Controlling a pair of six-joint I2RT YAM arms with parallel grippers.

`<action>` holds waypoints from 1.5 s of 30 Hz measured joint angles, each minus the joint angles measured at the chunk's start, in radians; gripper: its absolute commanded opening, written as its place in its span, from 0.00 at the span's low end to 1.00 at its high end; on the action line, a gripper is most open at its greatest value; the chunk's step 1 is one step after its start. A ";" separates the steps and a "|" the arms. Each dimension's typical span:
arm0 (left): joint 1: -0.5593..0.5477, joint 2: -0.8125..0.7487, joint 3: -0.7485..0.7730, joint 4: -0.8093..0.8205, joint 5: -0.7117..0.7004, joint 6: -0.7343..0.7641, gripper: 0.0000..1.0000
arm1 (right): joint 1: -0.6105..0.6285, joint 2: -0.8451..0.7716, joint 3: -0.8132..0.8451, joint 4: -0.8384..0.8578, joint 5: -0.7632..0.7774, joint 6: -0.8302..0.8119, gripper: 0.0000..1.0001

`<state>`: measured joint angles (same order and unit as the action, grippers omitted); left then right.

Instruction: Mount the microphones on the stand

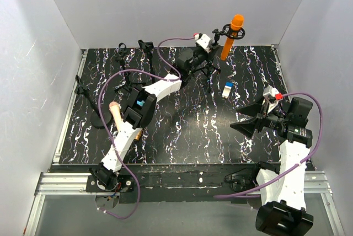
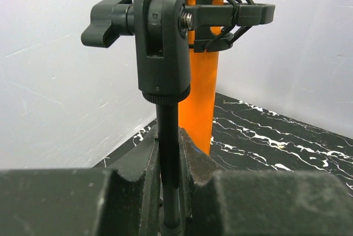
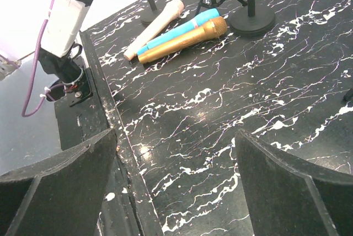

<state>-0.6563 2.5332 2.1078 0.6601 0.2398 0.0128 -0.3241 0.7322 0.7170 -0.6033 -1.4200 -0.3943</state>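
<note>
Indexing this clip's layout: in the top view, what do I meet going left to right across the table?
In order: pink-beige microphone → orange microphone → right arm's wrist. Left out: blue-and-white block and right pincer, both overlapping the orange microphone's span.

It was a robotics lab cell: plain white panels boxed in a black marbled tabletop on aluminium rails, with a left arm and right arm bolted at its near edge.

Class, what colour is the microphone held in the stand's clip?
The microphone is orange, best seen in the left wrist view.
</note>
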 measured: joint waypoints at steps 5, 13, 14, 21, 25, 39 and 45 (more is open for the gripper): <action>0.006 -0.023 -0.051 0.032 -0.024 -0.005 0.18 | 0.000 0.000 0.000 0.000 0.000 -0.002 0.95; 0.013 -0.037 -0.127 0.007 -0.028 0.019 0.31 | 0.000 -0.005 0.000 0.000 0.001 -0.003 0.95; 0.013 -0.037 -0.138 0.000 -0.029 0.022 0.35 | 0.000 -0.006 0.000 0.000 0.001 -0.003 0.95; 0.012 -0.074 -0.216 0.003 -0.035 0.033 0.73 | 0.000 -0.006 0.000 0.000 0.003 -0.006 0.95; 0.013 -0.135 -0.300 0.006 -0.048 0.030 0.87 | 0.000 -0.007 0.000 0.000 0.004 -0.009 0.95; 0.013 -0.379 -0.506 -0.039 -0.076 0.005 0.98 | 0.000 -0.018 0.000 0.000 0.008 -0.022 0.95; 0.007 -0.502 -0.556 -0.209 -0.081 -0.064 0.98 | 0.000 -0.020 0.000 0.000 0.013 -0.029 0.95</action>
<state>-0.6495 2.0315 1.5517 0.4515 0.1585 -0.0509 -0.3241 0.7120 0.7166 -0.6029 -1.4071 -0.4229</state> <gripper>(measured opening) 0.981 0.952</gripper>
